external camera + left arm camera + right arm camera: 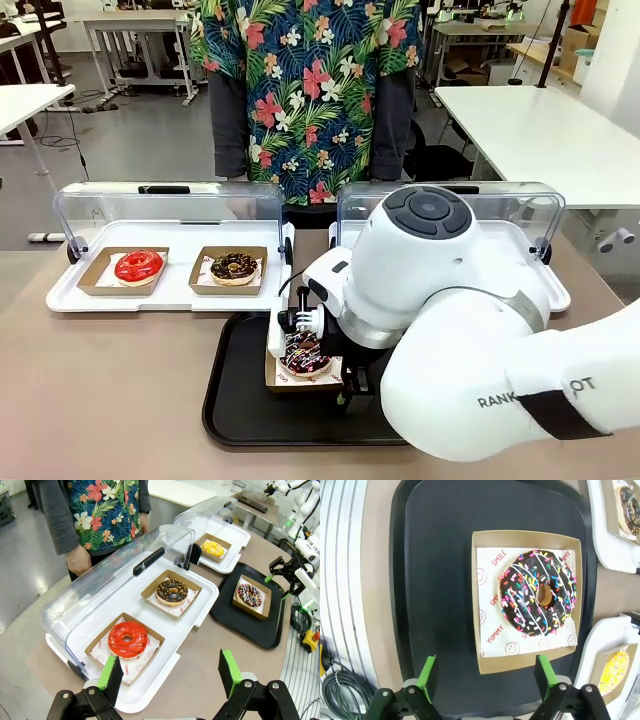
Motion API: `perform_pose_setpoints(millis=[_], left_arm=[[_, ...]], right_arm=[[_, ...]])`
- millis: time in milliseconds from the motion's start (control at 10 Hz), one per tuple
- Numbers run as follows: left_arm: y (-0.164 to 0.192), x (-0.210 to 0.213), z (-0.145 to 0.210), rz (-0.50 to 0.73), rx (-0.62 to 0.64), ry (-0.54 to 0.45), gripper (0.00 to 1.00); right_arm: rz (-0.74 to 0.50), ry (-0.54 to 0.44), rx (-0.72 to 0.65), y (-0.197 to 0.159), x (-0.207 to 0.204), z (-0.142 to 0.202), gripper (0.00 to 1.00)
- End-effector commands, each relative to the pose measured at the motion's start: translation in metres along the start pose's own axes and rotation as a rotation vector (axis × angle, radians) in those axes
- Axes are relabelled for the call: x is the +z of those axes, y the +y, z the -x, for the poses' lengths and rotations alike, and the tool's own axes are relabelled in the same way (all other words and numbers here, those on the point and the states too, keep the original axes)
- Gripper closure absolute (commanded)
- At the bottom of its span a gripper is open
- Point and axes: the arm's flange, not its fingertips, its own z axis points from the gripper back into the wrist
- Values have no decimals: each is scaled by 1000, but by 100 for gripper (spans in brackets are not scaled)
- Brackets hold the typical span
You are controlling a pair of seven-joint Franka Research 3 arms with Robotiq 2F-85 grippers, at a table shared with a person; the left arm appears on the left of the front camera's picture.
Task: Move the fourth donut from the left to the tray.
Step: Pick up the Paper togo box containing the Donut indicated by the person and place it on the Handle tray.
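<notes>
The fourth donut (305, 355) (537, 592) (249, 595), dark chocolate with white drizzle and coloured sprinkles, lies in its square brown cardboard holder (480, 605). The holder rests flat on the black tray (240, 390) (435, 580) (235, 625). My right gripper (350, 385) (485, 675) (279, 586) hovers just beside the holder's edge, open, with nothing between its green pads. My left gripper (170, 670) is open and empty, above the table in front of the left white tray.
A white tray (170, 297) with a raised clear lid holds a red donut (138, 266) and a nut-topped chocolate donut (235, 267). A second white tray (227, 562) carries a yellow donut (213, 548). A person (300, 90) stands at the far side.
</notes>
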Motion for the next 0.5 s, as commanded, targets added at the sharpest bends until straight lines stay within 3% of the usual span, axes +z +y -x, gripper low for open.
perform_pose_setpoints(millis=[0, 100, 200, 400], left_arm=[[-1, 0, -2, 2, 0, -26, 0], [-1, 0, -2, 2, 0, -26, 0], [-1, 0, -2, 2, 0, -26, 0], [-1, 0, -2, 2, 0, -26, 0]], right_arm=[[-13, -4, 18, 14, 24, 36, 0], [-27, -21, 26, 14, 29, 38, 0], [0, 4, 3, -3, 7, 2, 0], [0, 4, 3, -3, 7, 2, 0]])
